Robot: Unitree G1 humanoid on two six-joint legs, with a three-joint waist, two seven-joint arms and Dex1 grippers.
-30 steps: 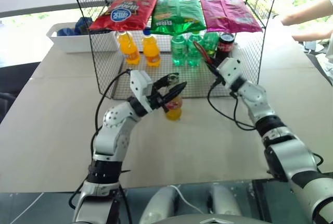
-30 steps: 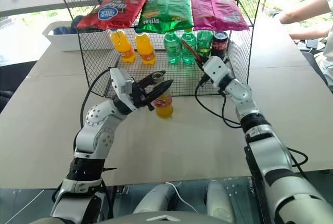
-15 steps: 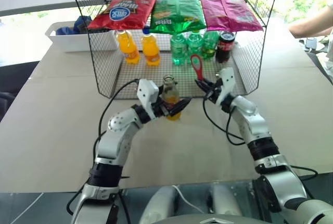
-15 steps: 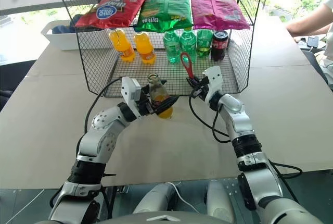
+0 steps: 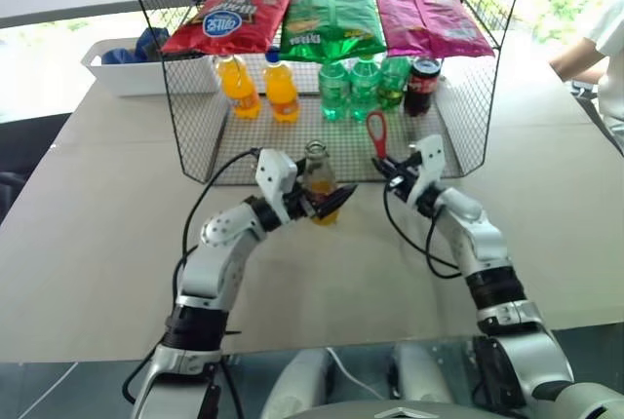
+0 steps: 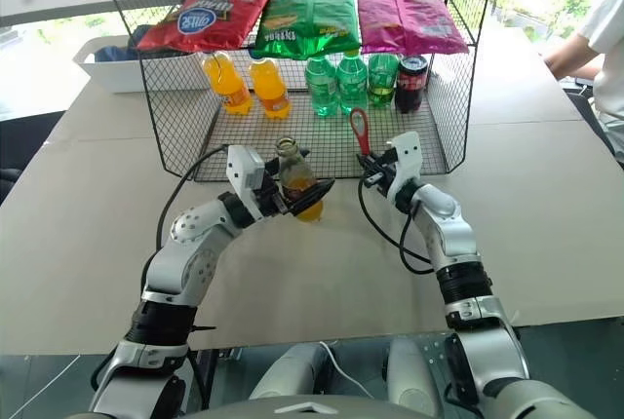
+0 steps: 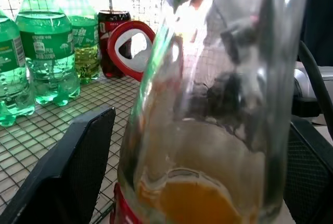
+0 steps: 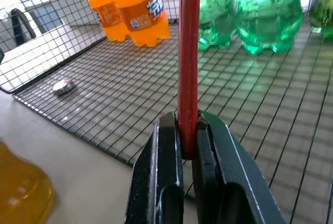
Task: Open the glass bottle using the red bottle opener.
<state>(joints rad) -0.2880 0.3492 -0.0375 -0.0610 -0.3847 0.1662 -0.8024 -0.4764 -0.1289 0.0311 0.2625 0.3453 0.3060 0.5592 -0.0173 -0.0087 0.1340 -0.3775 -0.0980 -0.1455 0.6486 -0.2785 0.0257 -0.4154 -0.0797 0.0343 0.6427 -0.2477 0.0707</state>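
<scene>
So the glass bottle (image 5: 318, 181) is standing upright on the table (image 5: 107, 234), right at the front edge of the wire rack (image 5: 195, 127), pretty much dead center of the head view. Its neck looks open at the top, and there's a small metal cap (image 8: 62, 86) lying on the rack's mesh floor, well apart from the bottle.

The left gripper (image 5: 327, 202) comes in from about 8 o'clock of the bottle, and its two black fingers (image 7: 73, 172) are spread wide on either side of the lower body. In the wrist view there's a visible gap between each finger and the glass, so it's flanking the bottle rather than squeezing it.

At roughly 2 o'clock from the bottle, near but not touching, the right gripper (image 6: 370, 171) has its fingers pinched tight on the handle of the red bottle opener (image 5: 376, 135). The opener stands nearly upright, ring head at the top, just in front of the rack's front edge.

Further out at 12 o'clock, on the rack floor: two orange plastic bottles (image 5: 258, 88), three green soda bottles (image 5: 363, 88) and a dark cola bottle (image 5: 422, 86). On top of the rack lie three snack bags, red (image 5: 229, 19), green (image 5: 334, 21) and magenta (image 5: 429, 21). A white bin (image 5: 122, 73) sits at 10 o'clock, and a person's arm (image 5: 585, 54) shows at 2 o'clock, at the far edge.
</scene>
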